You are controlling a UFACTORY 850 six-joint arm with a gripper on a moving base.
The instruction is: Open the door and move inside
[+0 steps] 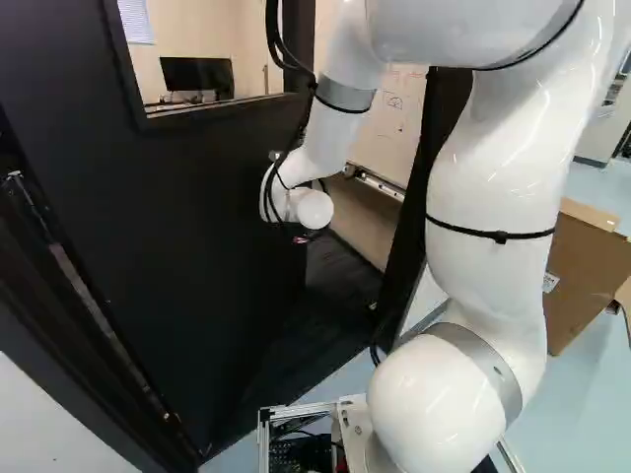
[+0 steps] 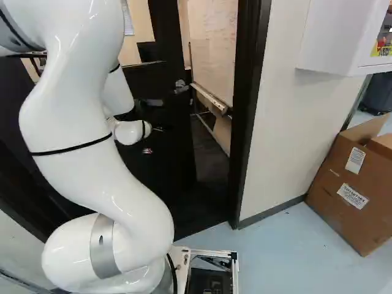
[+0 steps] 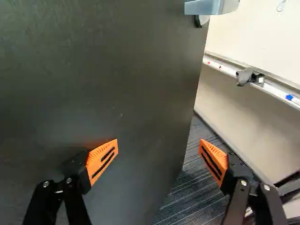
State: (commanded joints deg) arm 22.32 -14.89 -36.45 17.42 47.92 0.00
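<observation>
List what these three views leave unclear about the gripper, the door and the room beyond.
- Gripper: both base views, mostly lost behind the arm's wrist and against the dark door.
- Door handle: wrist view, cut off by the edge.
- Whiteboard writing: left base view, too small.
- Monitor: right base view, partly hidden by the door.

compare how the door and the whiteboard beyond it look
The door is dark, the whiteboard pale. The door has a handle near its edge; the whiteboard has a tray along its bottom. The door has a window, the whiteboard some writing. Both stand upright.
</observation>
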